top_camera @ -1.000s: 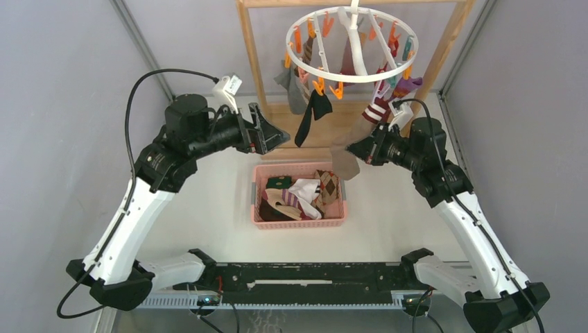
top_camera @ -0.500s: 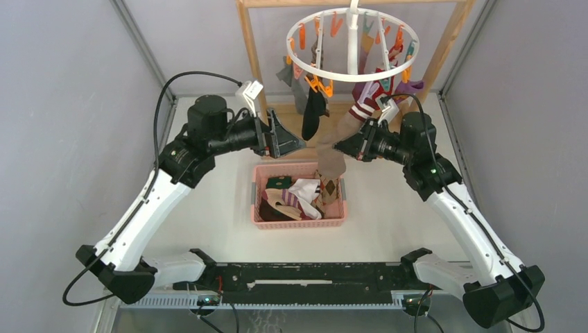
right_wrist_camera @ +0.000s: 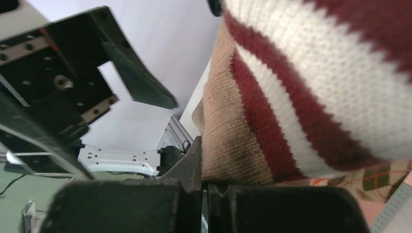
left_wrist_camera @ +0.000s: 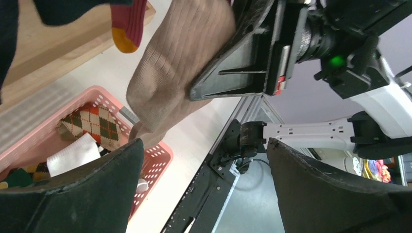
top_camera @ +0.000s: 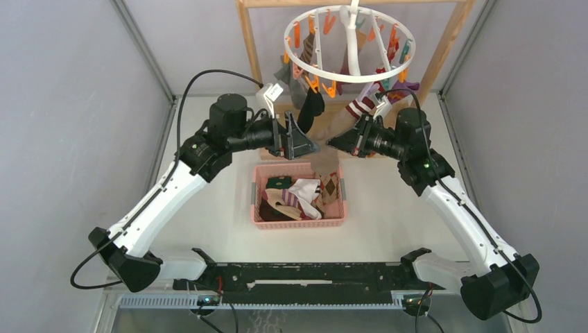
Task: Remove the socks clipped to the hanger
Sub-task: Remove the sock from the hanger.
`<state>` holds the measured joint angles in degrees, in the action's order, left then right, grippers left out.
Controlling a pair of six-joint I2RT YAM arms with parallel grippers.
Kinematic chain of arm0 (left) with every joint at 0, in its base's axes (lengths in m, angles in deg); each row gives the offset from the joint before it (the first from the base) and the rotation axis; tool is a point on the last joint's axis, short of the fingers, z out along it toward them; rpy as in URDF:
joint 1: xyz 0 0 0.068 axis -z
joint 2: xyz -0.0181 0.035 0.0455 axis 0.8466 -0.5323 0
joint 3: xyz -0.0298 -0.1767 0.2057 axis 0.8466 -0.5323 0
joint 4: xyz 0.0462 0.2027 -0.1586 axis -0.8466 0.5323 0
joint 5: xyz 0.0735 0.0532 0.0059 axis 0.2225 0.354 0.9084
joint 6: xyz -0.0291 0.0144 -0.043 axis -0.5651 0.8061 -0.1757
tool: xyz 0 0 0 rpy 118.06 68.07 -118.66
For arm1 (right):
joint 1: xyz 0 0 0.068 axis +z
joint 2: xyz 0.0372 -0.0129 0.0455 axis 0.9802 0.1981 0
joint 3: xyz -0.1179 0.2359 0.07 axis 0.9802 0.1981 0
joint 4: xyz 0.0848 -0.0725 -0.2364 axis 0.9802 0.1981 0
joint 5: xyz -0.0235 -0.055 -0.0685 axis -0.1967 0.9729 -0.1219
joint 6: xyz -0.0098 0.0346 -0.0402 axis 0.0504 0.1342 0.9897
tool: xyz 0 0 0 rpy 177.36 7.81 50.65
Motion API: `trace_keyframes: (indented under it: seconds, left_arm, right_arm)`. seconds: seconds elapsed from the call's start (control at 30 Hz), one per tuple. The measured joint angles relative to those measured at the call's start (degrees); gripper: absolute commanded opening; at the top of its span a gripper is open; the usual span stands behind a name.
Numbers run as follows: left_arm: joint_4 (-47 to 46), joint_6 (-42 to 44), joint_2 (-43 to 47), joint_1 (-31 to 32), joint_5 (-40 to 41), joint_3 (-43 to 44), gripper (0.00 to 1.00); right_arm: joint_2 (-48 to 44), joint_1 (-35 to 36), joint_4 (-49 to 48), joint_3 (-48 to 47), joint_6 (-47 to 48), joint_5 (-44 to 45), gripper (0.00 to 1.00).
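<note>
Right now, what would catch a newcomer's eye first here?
The white hanger ring at top centre, hung with mixed socks. Just below it, the right gripper is shut on a tan sock dangling over the pink basket, with the open left gripper facing it.

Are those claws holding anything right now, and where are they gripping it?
The right gripper has its jaws pinched on the tan ribbed sock, about midway along it, with the lower end dangling toward the pink basket. The left gripper holds nothing, jaws open.
</note>
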<state>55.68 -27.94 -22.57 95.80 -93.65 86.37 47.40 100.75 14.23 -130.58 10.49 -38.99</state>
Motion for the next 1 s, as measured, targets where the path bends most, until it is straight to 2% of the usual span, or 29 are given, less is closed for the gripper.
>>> trace_keyframes:
  seconds: [0.4,0.67,0.77,0.8,0.87,0.9,1.0]
  left_arm:
    - [-10.8,-2.9,1.0,0.0,-2.9,-12.9,1.00]
    - [-17.1,-5.2,1.2,0.0,-3.9,-14.4,0.99]
    - [-19.0,-6.0,1.2,0.0,-4.4,-14.4,0.84]
    - [-19.6,-6.3,1.2,0.0,-4.8,-14.4,0.74]
    - [-20.6,-7.0,1.2,0.0,-5.4,-14.4,0.45]
    - [-21.1,-7.5,1.2,0.0,-5.9,-14.5,0.35]
    - [-22.4,-8.3,0.4,0.0,-7.8,-14.5,0.18]
  right_arm:
    - [0.6,0.0,-7.4,0.0,-5.9,-6.4,0.00]
    - [0.6,0.0,-8.0,0.0,-7.5,-8.4,0.00]
    - [0.6,0.0,-8.1,0.0,-7.9,-9.0,0.00]
    - [0.6,0.0,-8.1,0.0,-8.0,-9.1,0.00]
    - [0.6,0.0,-8.1,0.0,-8.1,-9.3,0.00]
    - [0.6,0.0,-8.1,0.0,-8.1,-9.4,0.00]
    - [0.5,0.0,-8.1,0.0,-8.1,-9.4,0.00]
